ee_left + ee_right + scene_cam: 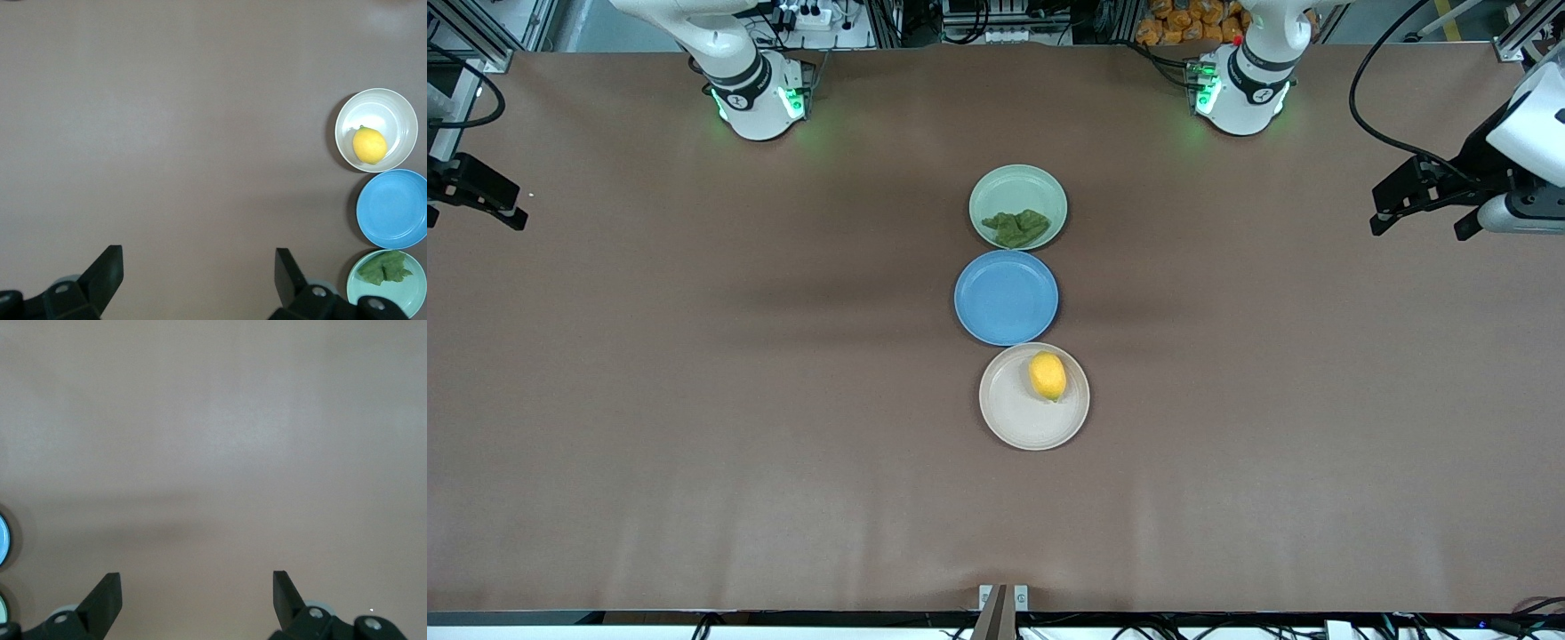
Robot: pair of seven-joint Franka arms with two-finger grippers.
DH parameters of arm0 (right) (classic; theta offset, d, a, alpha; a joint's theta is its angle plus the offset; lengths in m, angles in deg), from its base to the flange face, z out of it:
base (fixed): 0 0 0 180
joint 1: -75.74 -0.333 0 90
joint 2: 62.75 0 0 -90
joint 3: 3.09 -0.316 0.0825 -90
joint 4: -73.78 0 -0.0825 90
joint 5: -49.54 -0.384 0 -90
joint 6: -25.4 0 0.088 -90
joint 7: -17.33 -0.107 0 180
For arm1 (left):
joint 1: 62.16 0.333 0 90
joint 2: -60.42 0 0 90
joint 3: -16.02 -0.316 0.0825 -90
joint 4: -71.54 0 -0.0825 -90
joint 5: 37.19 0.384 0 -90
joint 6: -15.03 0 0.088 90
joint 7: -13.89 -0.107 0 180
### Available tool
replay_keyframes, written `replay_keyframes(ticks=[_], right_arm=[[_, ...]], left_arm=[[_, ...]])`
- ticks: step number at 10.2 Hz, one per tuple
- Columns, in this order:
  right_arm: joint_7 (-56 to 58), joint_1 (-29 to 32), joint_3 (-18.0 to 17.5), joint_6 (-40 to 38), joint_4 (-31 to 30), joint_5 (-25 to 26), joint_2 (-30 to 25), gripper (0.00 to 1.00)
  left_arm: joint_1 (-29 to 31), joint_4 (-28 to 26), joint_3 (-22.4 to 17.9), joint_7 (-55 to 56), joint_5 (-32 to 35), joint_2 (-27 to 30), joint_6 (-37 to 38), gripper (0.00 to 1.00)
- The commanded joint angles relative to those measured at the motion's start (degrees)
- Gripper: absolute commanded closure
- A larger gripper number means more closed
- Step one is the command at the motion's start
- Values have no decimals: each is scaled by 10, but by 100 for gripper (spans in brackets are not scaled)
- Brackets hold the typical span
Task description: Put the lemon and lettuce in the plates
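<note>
Front view, starting at the right arm's end of the table: right gripper point(511, 213) hovering over bare brown table point(694, 400), well apart from the plates. Fingers spread wide in the right wrist view, gripping nothing.

On to the middle, three plates in a row, rims nearly touching. Farthest from the camera, mint green plate point(1018, 173) with the lettuce point(1016, 228) lying crumpled inside it. Then blue plate point(1005, 298), nothing in it. Nearest the camera, cream plate point(1018, 409) with the lemon point(1048, 375) resting inside, close to the rim on the blue plate's side. Looks like both placements done.

Handling, as a judgement: lemon likely firm, smooth, prone to roll; best taken across its narrow middle, not by the pointed tips. Lettuce likely featherlight and limp; better pinched from above at the bunched centre than at a ragged edge.

Finishing at the left arm's end: left gripper point(1421, 222) over bare table, fingers likewise released, nothing between them.
</note>
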Motion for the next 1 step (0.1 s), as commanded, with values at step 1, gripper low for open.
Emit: replay_keyframes(ticks=[1], right_arm=[[-2, -9, 7, -7, 2, -4, -7, 0]], left_arm=[[3, 4, 3, -10, -12, 2, 1, 0]])
